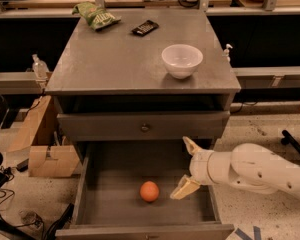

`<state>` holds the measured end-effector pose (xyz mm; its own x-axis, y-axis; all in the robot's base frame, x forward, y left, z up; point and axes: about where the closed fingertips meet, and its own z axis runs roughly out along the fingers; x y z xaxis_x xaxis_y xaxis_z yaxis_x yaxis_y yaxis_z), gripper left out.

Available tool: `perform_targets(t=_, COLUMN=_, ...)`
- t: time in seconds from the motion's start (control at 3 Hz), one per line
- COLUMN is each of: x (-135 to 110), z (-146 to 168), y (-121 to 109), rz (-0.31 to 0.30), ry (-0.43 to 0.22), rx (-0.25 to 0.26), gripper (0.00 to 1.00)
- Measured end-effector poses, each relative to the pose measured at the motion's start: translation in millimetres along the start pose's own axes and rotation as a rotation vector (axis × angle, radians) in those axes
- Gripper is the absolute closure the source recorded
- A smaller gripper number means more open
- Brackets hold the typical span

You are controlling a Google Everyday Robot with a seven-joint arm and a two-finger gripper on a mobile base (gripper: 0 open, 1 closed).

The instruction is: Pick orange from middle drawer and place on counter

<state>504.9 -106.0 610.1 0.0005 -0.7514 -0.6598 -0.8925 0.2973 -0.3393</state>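
Note:
The orange (149,191) lies on the flat grey floor of the open middle drawer (115,184), a little right of its centre. My gripper (185,167) hangs over the right part of the drawer, just right of the orange and apart from it. Its two tan fingers (184,188) are spread wide with nothing between them. The white arm reaches in from the right. The counter (115,59) is the grey cabinet top above the drawers.
A white bowl (182,60) stands on the counter's right side. A green snack bag (96,14) and a dark flat packet (144,28) lie at its back. The closed top drawer front (145,126) has a small knob. Cardboard boxes (40,144) stand on the floor at left.

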Motion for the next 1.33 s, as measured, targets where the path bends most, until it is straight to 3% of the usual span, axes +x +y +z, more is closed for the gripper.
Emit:
perform_targets(t=0.33, x=14.5, z=53.5, y=23.7, rz=-0.036, ry=0.02, rx=-0.064, gripper=0.0)
perform_targets(t=0.67, x=28.4, z=83.3, y=39.0, rz=-0.037, ry=0.027, rx=-0.099, gripper=0.0)
perform_targets(t=1.33, x=36.0, z=102.3, y=42.7, rz=-0.022, ry=0.007, rx=-0.127, gripper=0.0)
